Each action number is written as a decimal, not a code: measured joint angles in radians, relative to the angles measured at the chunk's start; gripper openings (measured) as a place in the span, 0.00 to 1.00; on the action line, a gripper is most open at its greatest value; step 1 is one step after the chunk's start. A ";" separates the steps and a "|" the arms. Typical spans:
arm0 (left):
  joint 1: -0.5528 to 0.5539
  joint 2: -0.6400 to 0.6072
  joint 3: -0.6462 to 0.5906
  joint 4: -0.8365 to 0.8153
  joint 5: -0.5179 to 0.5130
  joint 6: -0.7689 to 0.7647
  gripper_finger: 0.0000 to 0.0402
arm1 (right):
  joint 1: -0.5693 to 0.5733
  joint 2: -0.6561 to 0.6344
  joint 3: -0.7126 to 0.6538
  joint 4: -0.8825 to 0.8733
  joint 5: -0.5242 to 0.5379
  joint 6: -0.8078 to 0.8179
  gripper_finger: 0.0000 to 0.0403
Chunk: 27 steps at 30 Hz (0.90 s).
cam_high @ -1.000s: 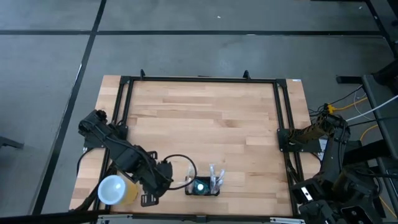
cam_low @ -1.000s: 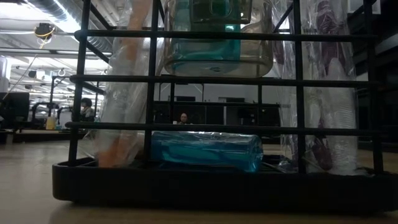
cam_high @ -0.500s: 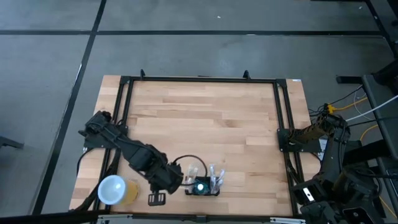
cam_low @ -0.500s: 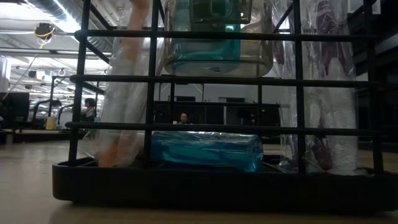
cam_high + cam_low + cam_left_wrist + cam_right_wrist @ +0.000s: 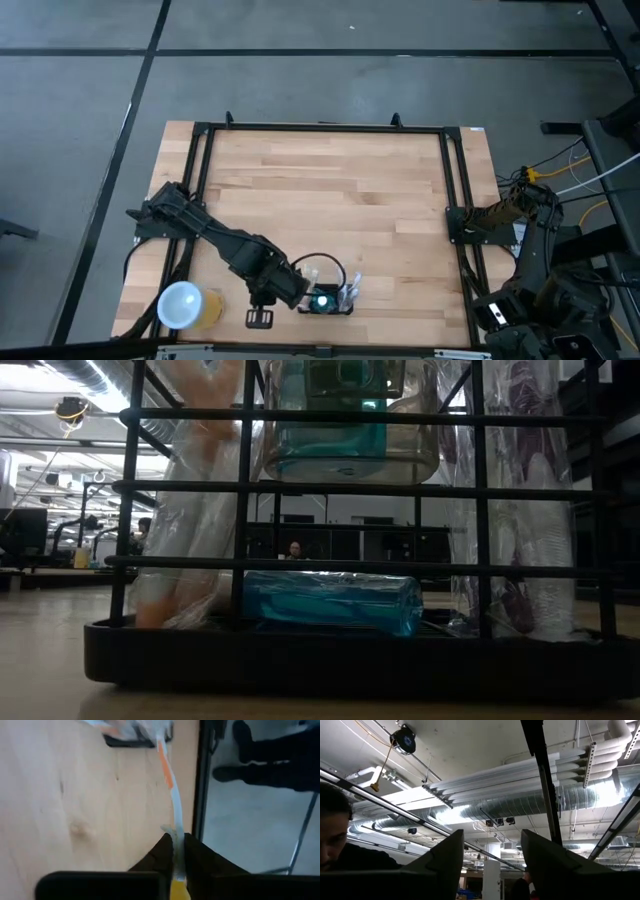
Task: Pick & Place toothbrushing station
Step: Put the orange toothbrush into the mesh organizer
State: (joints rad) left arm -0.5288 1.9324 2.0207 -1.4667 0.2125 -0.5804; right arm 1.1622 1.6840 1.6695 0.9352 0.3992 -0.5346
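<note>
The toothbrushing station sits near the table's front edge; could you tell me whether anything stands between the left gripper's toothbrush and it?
Nothing visible does: the left gripper is shut on the toothbrush, beside the toothbrushing station.

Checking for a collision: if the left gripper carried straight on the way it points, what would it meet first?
Probably the black holder. The left gripper, shut on a toothbrush, points along the brush toward it; only bare table lies between, though depth is unclear.
</note>
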 joint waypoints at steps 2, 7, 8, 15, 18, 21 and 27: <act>0.013 -0.001 0.005 0.001 -0.016 0.000 0.12 | 0.000 0.000 0.000 0.000 0.000 0.000 0.50; 0.039 -0.004 0.021 0.004 -0.019 0.017 0.35 | 0.000 0.000 0.000 0.000 0.000 0.002 0.50; 0.042 -0.004 0.021 0.003 -0.018 0.018 0.39 | 0.000 0.000 0.000 0.000 0.000 0.003 0.50; 0.056 -0.004 0.030 -0.005 -0.018 0.058 0.55 | 0.005 0.000 0.000 -0.001 0.000 0.006 0.50; 0.073 -0.003 0.075 -0.008 -0.071 0.073 0.56 | 0.005 0.000 0.000 -0.004 0.000 0.003 0.50; 0.090 -0.004 0.138 -0.007 -0.129 0.079 0.56 | 0.005 0.000 0.000 -0.004 0.001 0.002 0.50; 0.121 -0.024 0.177 -0.097 -0.152 0.059 0.56 | 0.005 0.000 0.000 -0.004 0.000 0.000 0.50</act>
State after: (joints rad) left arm -0.4082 1.9082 2.1974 -1.5635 0.0606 -0.5219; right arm 1.1671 1.6840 1.6695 0.9310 0.3996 -0.5350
